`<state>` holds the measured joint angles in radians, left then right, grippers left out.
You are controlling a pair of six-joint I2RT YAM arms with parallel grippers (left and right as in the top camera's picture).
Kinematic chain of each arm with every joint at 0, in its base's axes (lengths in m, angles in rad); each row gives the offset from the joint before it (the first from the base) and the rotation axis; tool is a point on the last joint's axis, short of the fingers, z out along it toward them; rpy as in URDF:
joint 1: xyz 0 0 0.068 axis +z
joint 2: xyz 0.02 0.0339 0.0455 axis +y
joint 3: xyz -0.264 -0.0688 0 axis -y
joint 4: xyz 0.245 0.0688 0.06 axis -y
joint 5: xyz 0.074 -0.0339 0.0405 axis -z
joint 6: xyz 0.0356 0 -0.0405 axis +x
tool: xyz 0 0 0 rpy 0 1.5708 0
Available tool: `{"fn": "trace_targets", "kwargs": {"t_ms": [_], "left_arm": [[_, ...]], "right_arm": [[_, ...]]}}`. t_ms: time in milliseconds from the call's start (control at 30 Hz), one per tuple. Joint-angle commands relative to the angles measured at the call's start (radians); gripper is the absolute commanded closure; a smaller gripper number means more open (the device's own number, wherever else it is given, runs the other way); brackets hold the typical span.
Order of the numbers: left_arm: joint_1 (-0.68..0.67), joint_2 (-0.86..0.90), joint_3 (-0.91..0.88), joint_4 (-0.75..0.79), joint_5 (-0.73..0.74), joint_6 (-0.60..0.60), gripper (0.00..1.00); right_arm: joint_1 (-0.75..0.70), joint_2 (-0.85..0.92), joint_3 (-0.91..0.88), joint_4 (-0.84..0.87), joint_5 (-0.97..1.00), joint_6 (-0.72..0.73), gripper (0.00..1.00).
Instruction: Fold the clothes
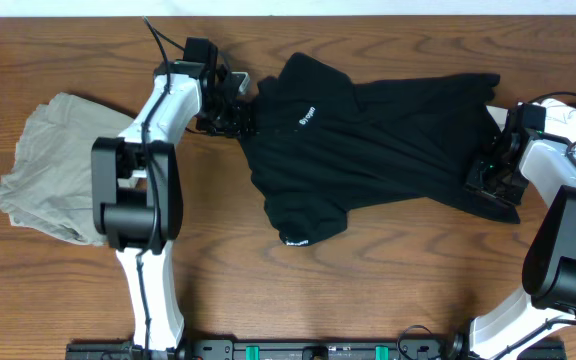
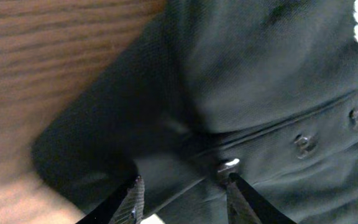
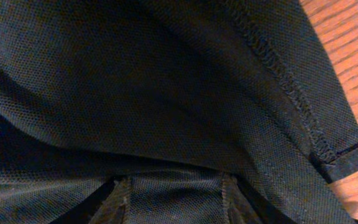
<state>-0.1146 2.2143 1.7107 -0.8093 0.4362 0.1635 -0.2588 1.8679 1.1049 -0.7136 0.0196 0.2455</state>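
A black polo shirt (image 1: 368,130) lay spread across the middle of a wooden table (image 1: 388,290), its collar end toward the left arm and its hem toward the right. White logo lettering (image 1: 307,116) showed on the chest, and a second small white mark (image 1: 296,241) on the sleeve that reached toward the near edge.

At the collar end, the left gripper (image 1: 230,112) had its jaws partly open above the black fabric. The left wrist view showed the cloth lying loose beneath the two fingers (image 2: 134,200), with the placket's buttons (image 2: 303,144) just beside them.

At the opposite end, the right gripper (image 1: 490,175) held the shirt near its hem. Seen from the right wrist, a fold of the knit rose between the narrowed jaws, and the stitched hem (image 3: 303,106) ran off toward bare wood at the corner.

A grey-beige garment (image 1: 48,160) lay crumpled at the far left of the table, apart from the shirt and partly hidden beneath the left arm.
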Motion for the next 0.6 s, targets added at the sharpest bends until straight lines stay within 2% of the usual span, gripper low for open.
{"fn": "trace_targets", "kwargs": {"t_ms": [0,100,267,400,433,567], "left_arm": [[-0.022,-0.149,-0.002,-0.034,-0.064,0.030,0.55],[-0.029,-0.239,-0.002,-0.099,-0.110,0.008,0.51],[-0.034,-0.370,-0.002,-0.273,-0.106,-0.051,0.47],[-0.066,-0.406,-0.003,-0.454,-0.100,-0.093,0.36],[-0.077,-0.406,-0.006,-0.490,-0.100,-0.114,0.36],[-0.139,-0.405,-0.094,-0.502,-0.097,-0.152,0.36]], "right_arm": [[0.018,0.012,0.010,-0.004,0.001,0.017,0.54],[0.024,-0.063,0.040,-0.006,-0.003,0.021,0.53],[0.027,-0.244,0.085,-0.040,-0.077,0.020,0.50],[0.048,-0.428,0.095,-0.119,-0.084,0.019,0.46],[0.053,-0.467,0.095,-0.138,-0.084,0.019,0.45],[0.064,-0.619,0.095,-0.203,-0.079,0.015,0.39]]}}
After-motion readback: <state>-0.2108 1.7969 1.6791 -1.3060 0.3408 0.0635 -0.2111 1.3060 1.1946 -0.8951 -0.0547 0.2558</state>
